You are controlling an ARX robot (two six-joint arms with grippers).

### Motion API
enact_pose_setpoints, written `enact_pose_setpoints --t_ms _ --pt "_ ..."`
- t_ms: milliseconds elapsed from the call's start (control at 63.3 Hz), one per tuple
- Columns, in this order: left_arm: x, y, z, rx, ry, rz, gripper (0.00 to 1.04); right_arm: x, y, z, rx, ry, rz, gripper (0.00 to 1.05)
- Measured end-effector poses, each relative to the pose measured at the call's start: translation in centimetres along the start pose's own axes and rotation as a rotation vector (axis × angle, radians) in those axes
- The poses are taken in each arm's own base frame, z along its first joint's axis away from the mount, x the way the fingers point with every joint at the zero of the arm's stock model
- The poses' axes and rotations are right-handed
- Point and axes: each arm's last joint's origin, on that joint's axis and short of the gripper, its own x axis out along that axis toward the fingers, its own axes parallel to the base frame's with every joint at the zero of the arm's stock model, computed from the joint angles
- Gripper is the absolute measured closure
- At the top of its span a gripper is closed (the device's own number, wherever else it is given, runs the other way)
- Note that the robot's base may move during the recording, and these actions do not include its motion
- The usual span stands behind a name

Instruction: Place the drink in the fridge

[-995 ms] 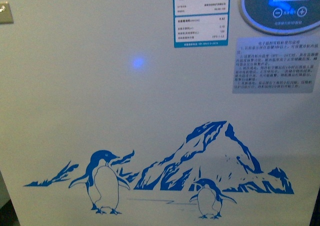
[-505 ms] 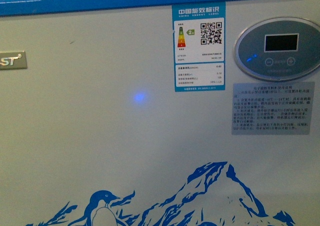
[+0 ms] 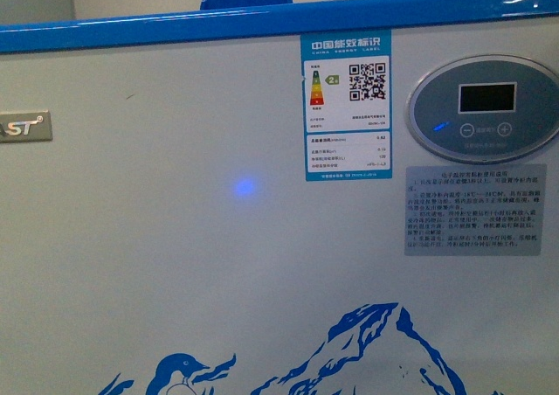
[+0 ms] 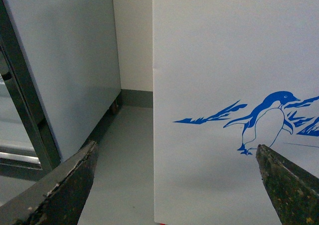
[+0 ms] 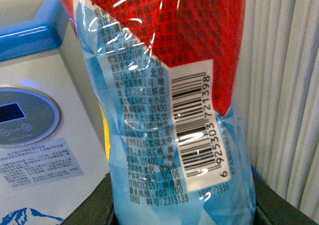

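Note:
The fridge (image 3: 175,238), a white chest freezer with a blue rim (image 3: 175,28), fills the front view; its penguin-and-mountain decal shows at the bottom edge. No gripper shows in the front view. My right gripper (image 5: 184,210) is shut on the drink (image 5: 169,100), a bottle with a red and blue label and a barcode, held upright beside the fridge's round control panel (image 5: 20,115); its cap is out of view. My left gripper (image 4: 174,158) is open and empty, low in front of the fridge's corner (image 4: 209,85) near the penguin decal (image 4: 266,123).
A tall grey upright cooler (image 4: 60,70) stands beside the fridge, with a strip of grey floor (image 4: 124,160) between them. A white curtain (image 5: 289,85) hangs behind the drink. An energy label (image 3: 347,107) and a control panel (image 3: 485,107) sit on the fridge front.
The front view has risen up the fridge front: the blue rim and a blue lid handle now show at the top, and the penguin decal has dropped to the bottom edge.

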Motion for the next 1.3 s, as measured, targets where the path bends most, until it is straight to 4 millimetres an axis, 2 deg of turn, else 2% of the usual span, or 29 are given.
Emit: enact_pose_setpoints --t_ms 158,1295 --pt "0.0 0.0 0.0 0.0 0.0 0.0 0.08 0.04 -0.16 -0.56 -0.011 0.011 -0.002 0.63" --pt "0.0 0.0 0.01 0.0 0.0 0.0 0.08 -0.07 -0.21 -0.64 -0.014 0.008 0.0 0.63"
